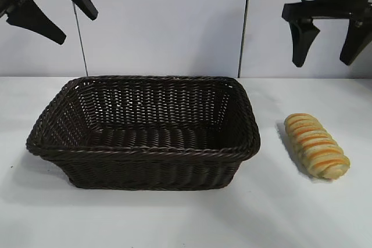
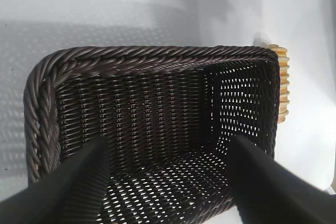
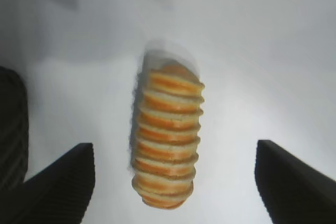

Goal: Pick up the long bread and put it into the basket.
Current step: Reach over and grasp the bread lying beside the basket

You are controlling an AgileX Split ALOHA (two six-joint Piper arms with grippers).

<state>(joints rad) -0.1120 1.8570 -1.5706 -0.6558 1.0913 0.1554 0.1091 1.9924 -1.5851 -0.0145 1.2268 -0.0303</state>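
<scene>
The long bread (image 1: pixel 317 145), a golden-yellow ridged loaf with orange stripes, lies on the white table to the right of the basket (image 1: pixel 142 150). The basket is dark brown wicker and holds nothing. My right gripper (image 1: pixel 330 59) hangs open high above the bread. In the right wrist view the bread (image 3: pixel 167 149) lies on the table between the open fingers (image 3: pixel 63 179), well below them. My left gripper (image 1: pixel 63 21) is open, raised at the upper left above the basket's left end. The left wrist view looks down into the basket (image 2: pixel 152 59), with the bread's edge (image 2: pixel 283 85) beyond its far wall.
The white table (image 1: pixel 186 219) carries only the basket and the bread. A pale wall with a dark vertical seam (image 1: pixel 246 21) stands behind. The basket's corner (image 3: pixel 11 129) shows at the edge of the right wrist view.
</scene>
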